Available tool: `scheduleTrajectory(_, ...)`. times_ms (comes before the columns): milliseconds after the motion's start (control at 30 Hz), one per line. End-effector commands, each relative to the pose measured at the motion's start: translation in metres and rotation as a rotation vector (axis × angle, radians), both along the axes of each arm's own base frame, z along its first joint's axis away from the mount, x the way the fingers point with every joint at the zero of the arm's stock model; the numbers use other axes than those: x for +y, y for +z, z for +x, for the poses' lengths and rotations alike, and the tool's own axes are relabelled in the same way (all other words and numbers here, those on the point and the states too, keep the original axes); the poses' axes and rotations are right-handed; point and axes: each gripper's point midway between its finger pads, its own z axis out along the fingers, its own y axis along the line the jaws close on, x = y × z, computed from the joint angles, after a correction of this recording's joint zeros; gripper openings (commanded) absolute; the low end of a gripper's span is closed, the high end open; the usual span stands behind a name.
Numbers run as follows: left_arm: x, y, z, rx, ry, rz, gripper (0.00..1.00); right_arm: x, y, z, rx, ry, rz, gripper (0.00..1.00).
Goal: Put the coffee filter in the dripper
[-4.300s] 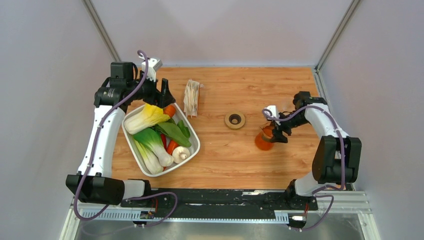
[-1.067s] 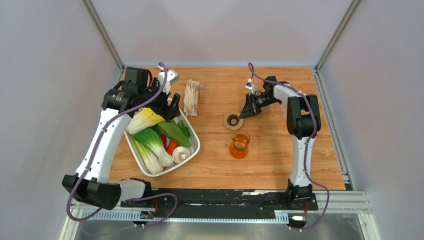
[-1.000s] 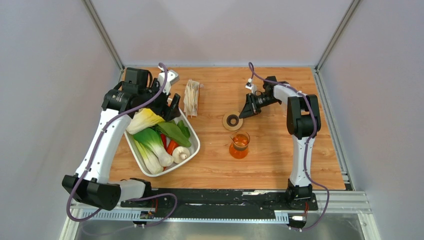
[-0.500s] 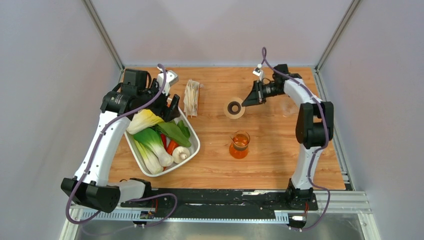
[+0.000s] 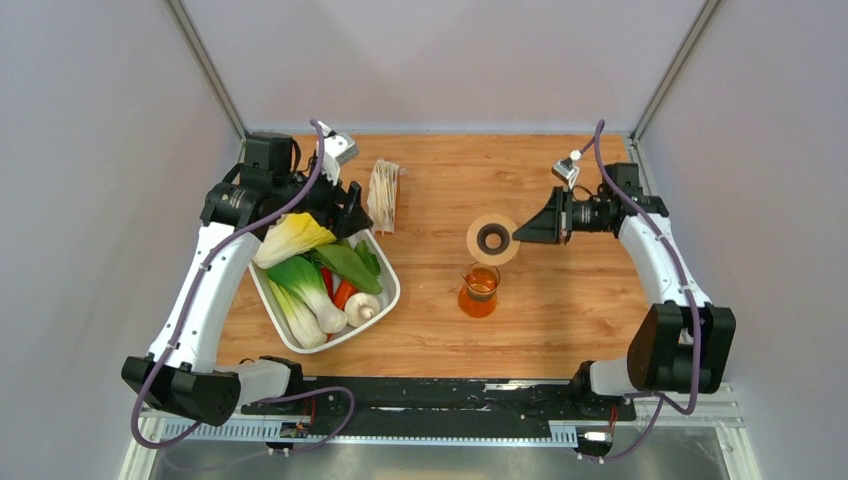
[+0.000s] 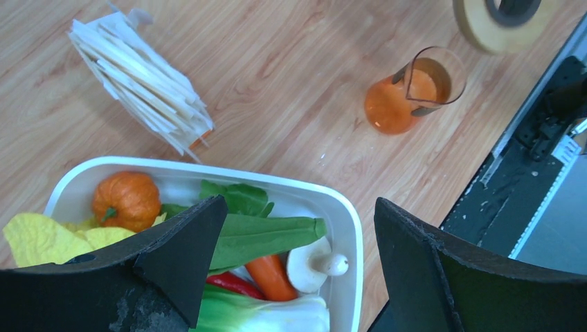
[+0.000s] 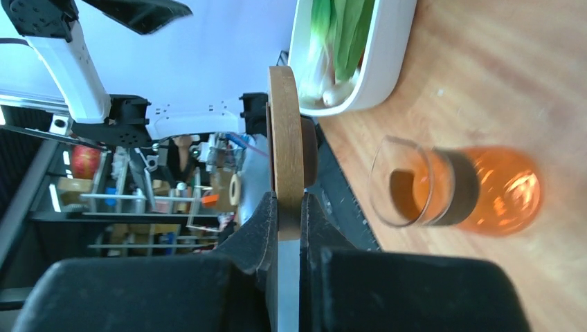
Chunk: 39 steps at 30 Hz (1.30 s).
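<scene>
At the left of the top view, the left gripper (image 6: pixel 299 207) hangs over the upper corner of the tray (image 5: pixel 392 296). Its wrist view shows the two fingers spread wide with nothing between them. The white tray sits in the left half of the table (image 5: pixel 560 330) and holds greens, a carrot, a mushroom and a small pumpkin. Just beside the tray's upper right corner stands the stack (image 5: pixel 383 196) of filter papers, fanned and upright on the wood. No single coffee filter can be made out apart from that stack.

Right of centre is the dripper (image 5: pixel 492 238), its tan ring facing up at the camera with the dark hole in the middle. It is just above the orange vessel (image 5: pixel 480 291) in the frame, and their outlines are close. The vessel stands upright on the wood.

The right gripper (image 5: pixel 517 236) reaches in from the right edge and pinches the dripper's ring. In the right wrist view the ring stands edge-on, clamped between both fingers, with the vessel blurred to its right.
</scene>
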Motion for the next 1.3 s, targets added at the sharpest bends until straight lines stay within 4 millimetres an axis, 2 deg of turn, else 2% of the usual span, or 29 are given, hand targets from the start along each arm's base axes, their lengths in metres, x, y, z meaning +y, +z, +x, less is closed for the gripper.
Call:
scheduleTrajectory(0,-0.020,0.024,-0.006,-0.030,-0.072,-0.118,0.89,0.004,-0.008,-0.035,0.080,0.000,0.034,0.00)
scheduleTrajectory(133,-0.028,0.022,-0.013,-0.025,-0.097,-0.129,0.89,0.005,-0.027,-0.051,0.134,-0.018,0.056,0.00)
scheduleTrajectory(300,-0.035,0.020,-0.020,-0.022,-0.118,-0.133,0.89,0.006,-0.045,-0.060,0.162,-0.014,0.068,0.00)
scheduleTrajectory(767,-0.036,0.016,-0.019,-0.009,-0.096,-0.124,0.89,0.003,-0.073,-0.038,0.193,-0.023,0.049,0.02)
scheduleTrajectory(1267,-0.033,0.009,-0.015,-0.012,-0.079,-0.100,0.89,0.009,-0.081,-0.025,0.207,-0.012,0.030,0.03)
